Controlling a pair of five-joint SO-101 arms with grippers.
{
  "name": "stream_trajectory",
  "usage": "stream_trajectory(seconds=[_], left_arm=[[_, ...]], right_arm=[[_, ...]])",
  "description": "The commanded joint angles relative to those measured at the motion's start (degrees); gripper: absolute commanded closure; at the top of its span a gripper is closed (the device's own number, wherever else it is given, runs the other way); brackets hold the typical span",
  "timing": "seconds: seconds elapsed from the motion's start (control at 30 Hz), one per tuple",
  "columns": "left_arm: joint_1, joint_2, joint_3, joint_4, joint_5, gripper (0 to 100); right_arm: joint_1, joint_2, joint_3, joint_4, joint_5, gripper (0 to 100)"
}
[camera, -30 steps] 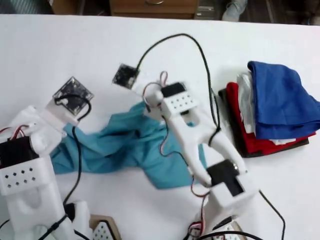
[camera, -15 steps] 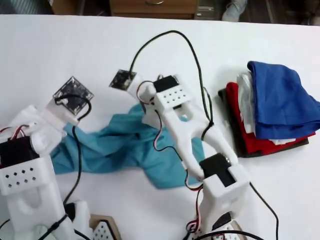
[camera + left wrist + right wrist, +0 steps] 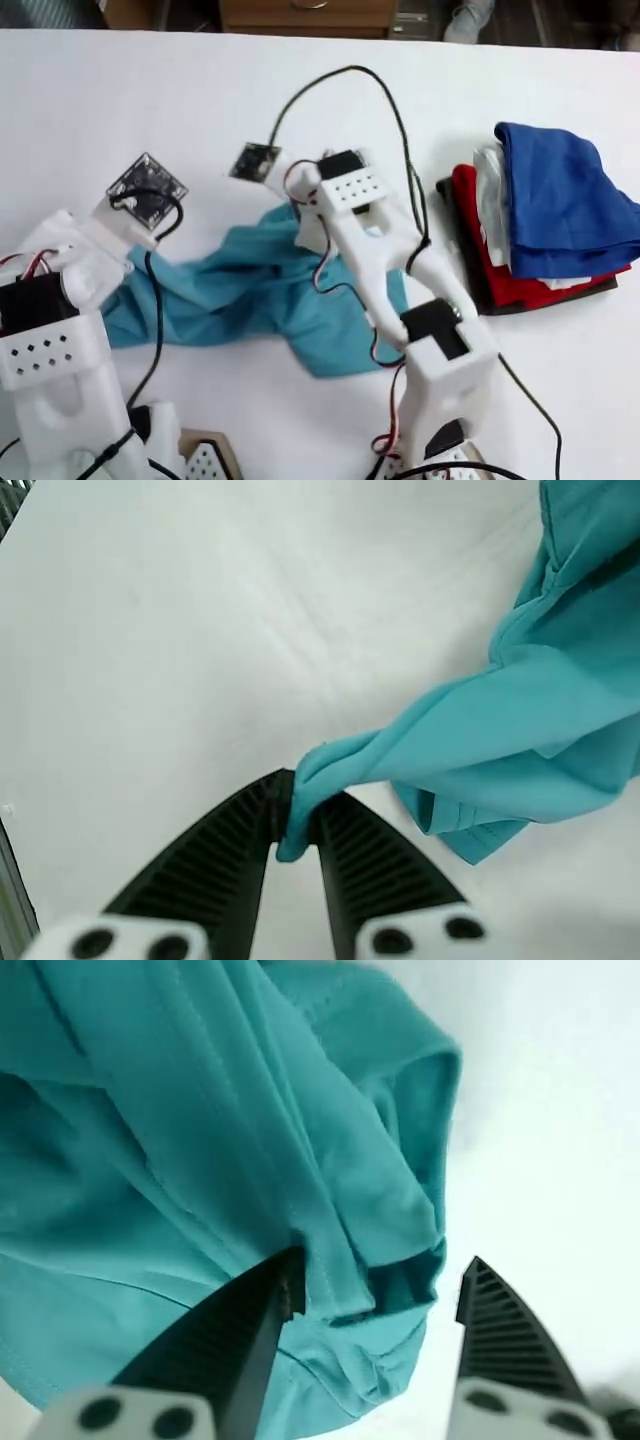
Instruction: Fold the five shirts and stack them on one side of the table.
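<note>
A crumpled teal shirt (image 3: 240,290) lies across the middle of the table. My left gripper (image 3: 297,825) is shut on a bunched corner of this shirt (image 3: 540,720) at its left end. My right gripper (image 3: 380,1285) stands open over the far edge of the shirt (image 3: 150,1110), with a folded hem between its fingers; in the high view it sits near the shirt's upper middle (image 3: 300,215). At the right side rests a stack of folded shirts (image 3: 500,270), black at the bottom, then red and white, with a blue shirt (image 3: 565,200) on top.
Black cables (image 3: 400,130) loop from the right arm over the table between the teal shirt and the stack. The white table (image 3: 150,90) stretches bare to the back and left. Furniture stands beyond the far edge.
The right arm shifted a little left and back, then slightly right again, staying over the teal shirt's far edge. The left arm and the stack have not moved.
</note>
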Motion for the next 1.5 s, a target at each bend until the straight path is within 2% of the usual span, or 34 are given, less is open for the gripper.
stream_trajectory(seconds=[0.0,0.17,0.4,0.6,1.0,1.13,1.23,1.4,1.47], left_arm=[[-0.53,-0.79,-0.13,-0.88,-0.44,98],[-0.44,-0.79,-0.13,-0.88,-0.44,98],[-0.44,-0.79,-0.13,-0.88,-0.44,98],[-0.44,-0.79,-0.13,-0.97,-0.44,98],[-0.44,-0.88,-0.4,-0.97,-0.35,98],[-0.44,-0.88,-6.02,-0.44,2.02,98],[1.23,-0.88,-12.7,1.76,4.31,98],[8.97,-0.88,-26.42,8.97,10.02,98],[12.04,-0.79,-32.31,11.43,11.96,98]], right_arm=[[1.36,0.57,-1.14,0.84,0.53,75.2],[0.4,0.57,-1.23,0.92,0.18,76.7],[-1.1,0.57,-1.41,4.0,0.09,98.2],[-0.75,-1.27,-1.76,4.09,0.26,97.8],[-0.66,-22.64,-4.48,3.82,0.7,97.8],[0.04,-29.14,-4.66,1.89,4.75,97.8],[1.63,-34.07,-6.33,0.04,5.01,97.8],[4.97,-39.25,-15.56,-0.04,-2.2,97.8],[5.58,-39.78,-21.19,-0.04,-2.29,97.8]])
